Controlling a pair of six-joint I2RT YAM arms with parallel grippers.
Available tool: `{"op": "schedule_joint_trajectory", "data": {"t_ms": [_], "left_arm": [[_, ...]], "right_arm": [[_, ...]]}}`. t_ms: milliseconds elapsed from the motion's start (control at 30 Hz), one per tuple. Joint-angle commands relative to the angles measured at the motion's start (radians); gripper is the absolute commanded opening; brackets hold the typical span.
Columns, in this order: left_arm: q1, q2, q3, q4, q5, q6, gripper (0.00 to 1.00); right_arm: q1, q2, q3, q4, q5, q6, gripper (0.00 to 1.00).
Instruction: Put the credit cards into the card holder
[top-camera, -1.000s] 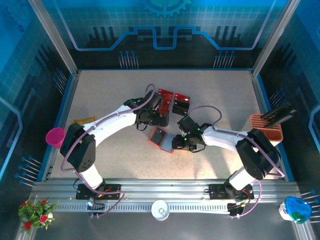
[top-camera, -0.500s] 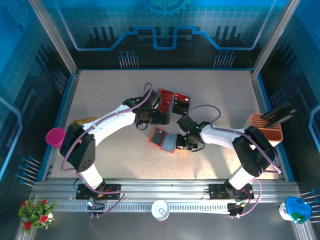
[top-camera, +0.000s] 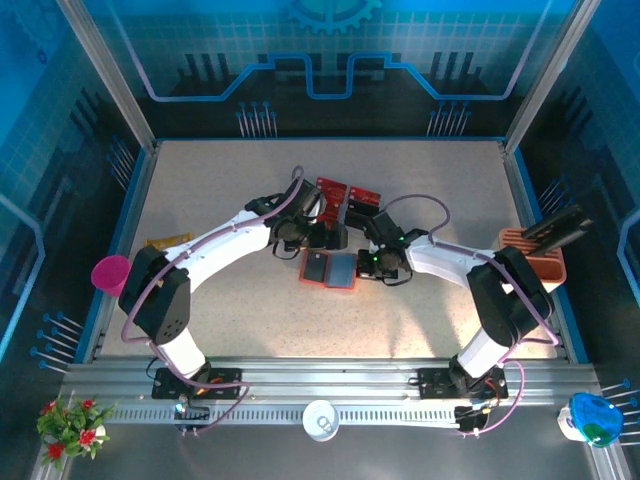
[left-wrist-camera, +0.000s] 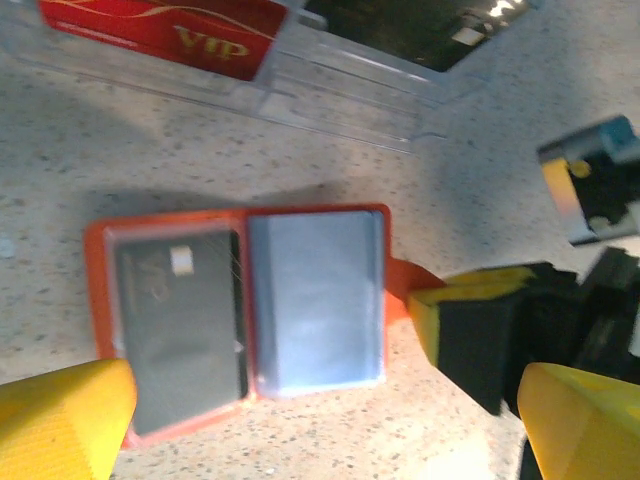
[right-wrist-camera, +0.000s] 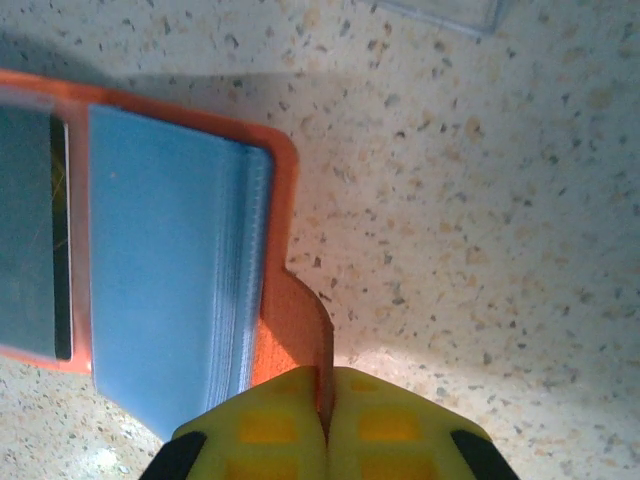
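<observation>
The right gripper (right-wrist-camera: 326, 405) is pinching the 3 o'clock tab of the small orange-red folding card holder (left-wrist-camera: 240, 310), lying open mid-table, long axis 9-to-3, while the wide-spread left gripper (left-wrist-camera: 320, 425) is hovering above it, free for the thin red credit cards (left-wrist-camera: 170, 25) at 12 o'clock.

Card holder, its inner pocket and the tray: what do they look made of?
Card holder: orange-red soft plastic or faux leather, probably; its tab bends in the shut right gripper. Inner pocket: light blue flexible plastic sheets, stacked edges showing. Tray: clear rigid plastic, glossy see-through walls.
</observation>
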Motion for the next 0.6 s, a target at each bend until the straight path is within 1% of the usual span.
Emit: {"op": "schedule_joint_trajectory", "data": {"t_ms": [0,133,233,433,567], "left_arm": [[-0.013,-0.003,-0.021,0.063,0.108,-0.001,0.99],[-0.019,0.001,-0.076,0.136,0.156,-0.007,0.99],[-0.019,0.017,-0.102,0.168,0.170,-0.004,0.99],[-0.019,0.071,-0.078,0.151,0.160,0.025,0.99],[-0.019,0.094,-0.072,0.137,0.146,0.042,0.99]], "right_arm": [[-0.010,0.020,0.018,-0.021,-0.028,-0.025,0.00],[-0.009,0.019,-0.001,-0.005,-0.036,-0.011,0.00],[-0.011,0.019,-0.011,0.006,-0.040,-0.017,0.00],[-0.025,0.019,-0.028,0.041,-0.063,-0.073,0.00],[-0.036,0.023,-0.027,0.034,-0.070,-0.107,0.00]]}}
